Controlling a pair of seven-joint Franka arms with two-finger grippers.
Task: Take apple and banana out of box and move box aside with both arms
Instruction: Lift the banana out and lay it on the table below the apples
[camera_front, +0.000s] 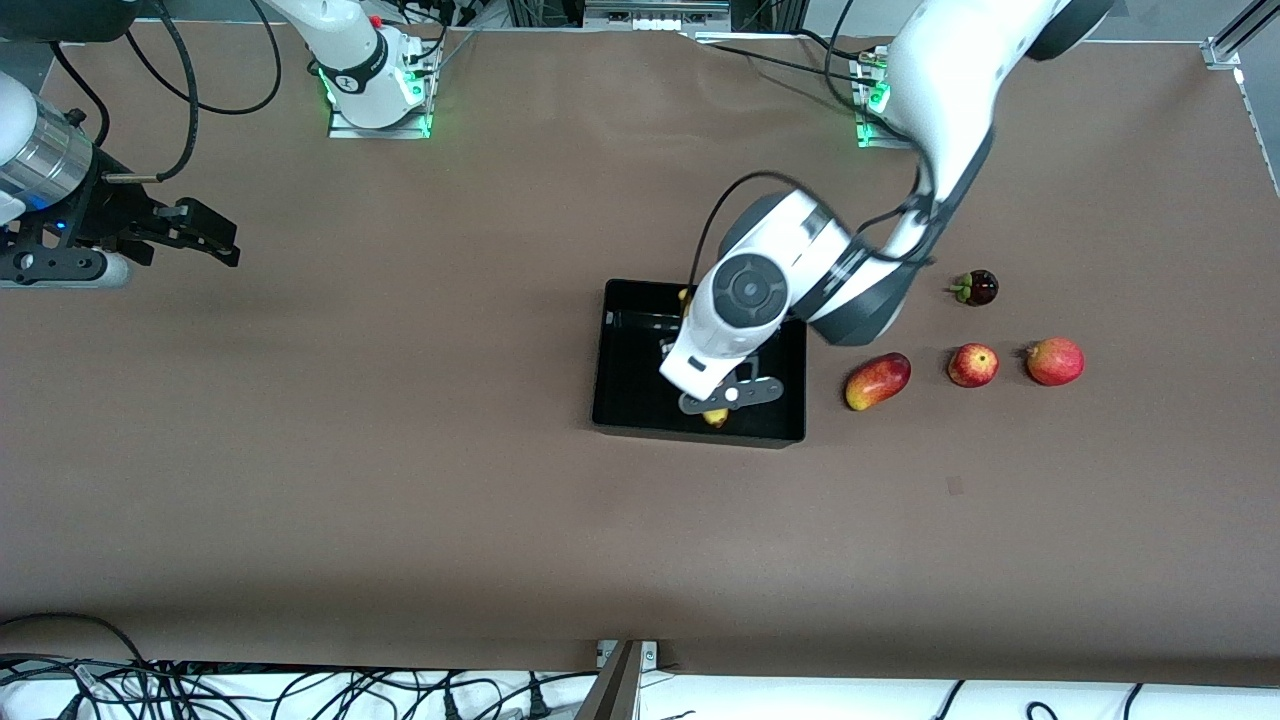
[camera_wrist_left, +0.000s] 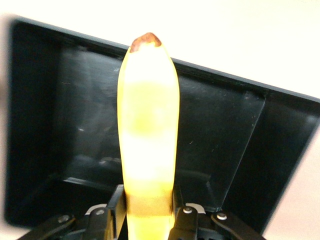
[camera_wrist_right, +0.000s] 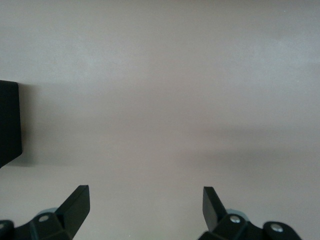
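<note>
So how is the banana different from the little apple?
The banana is long, slim and yellow; the apple is small, round and red with yellow patches. The banana is clamped in the left gripper over the black box; the apple sits free on the table, between a mango and another red fruit. Both are fruit.

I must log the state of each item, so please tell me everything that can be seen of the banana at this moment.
The banana is long, slim and bright yellow, with a smooth skin and a small brown tip. The left gripper holds it around its middle, its fingers pressed on both sides. It is over the inside of the black box; in the front view the arm hides most of it, and only yellow ends show. It does not touch the box floor.
</note>
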